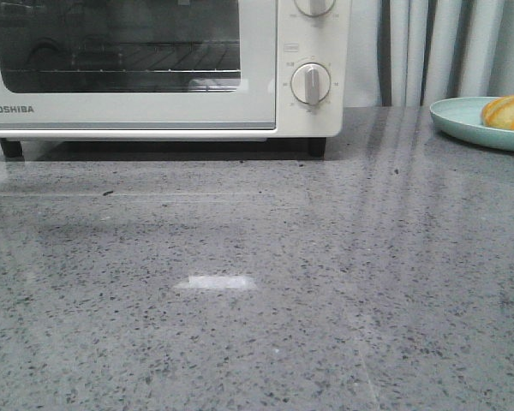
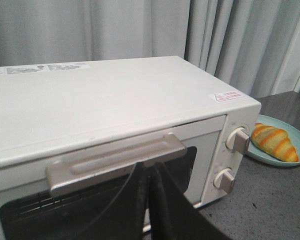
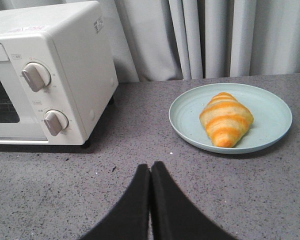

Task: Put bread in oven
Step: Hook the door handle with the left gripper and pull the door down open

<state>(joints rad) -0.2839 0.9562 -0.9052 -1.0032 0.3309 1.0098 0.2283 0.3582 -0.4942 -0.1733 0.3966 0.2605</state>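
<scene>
Item: oven (image 1: 154,68), cream-white Toshiba, standing at the back left of the grey speckled worktop (image 1: 257,300); glass door shut, wire rack visible behind the glass; door handle (image 2: 115,161) a long pale bar along the top edge of the door; two dial knobs down the right-hand panel, lower knob (image 1: 310,84) in plain sight.

Item: bread (image 3: 226,119), golden croissant-shaped roll with paler stripes; lying on a pale blue-green plate (image 3: 270,100) to the right of the oven, well apart from it; untouched by either arm.

Item: left hand (image 2: 149,172), dark fingers pressed together with no gap and nothing between them; poised just before the door handle, tips near its lower edge; whether they touch it I cannot tell.

Item: right hand (image 3: 150,172), likewise clenched and empty; hovering over bare worktop, near the plate but short of it, roll ahead and to the right.

Backdrop: grey curtain (image 3: 215,35) behind everything.

State of the job, by my reckoning: nothing accomplished yet; door not opened, roll not picked up. Outstanding: pull the door down, most likely the left arm's part given its position; spread the right fingers, take the roll off the plate, carry it across, set it on the rack; shutting the door probably follows.
</scene>
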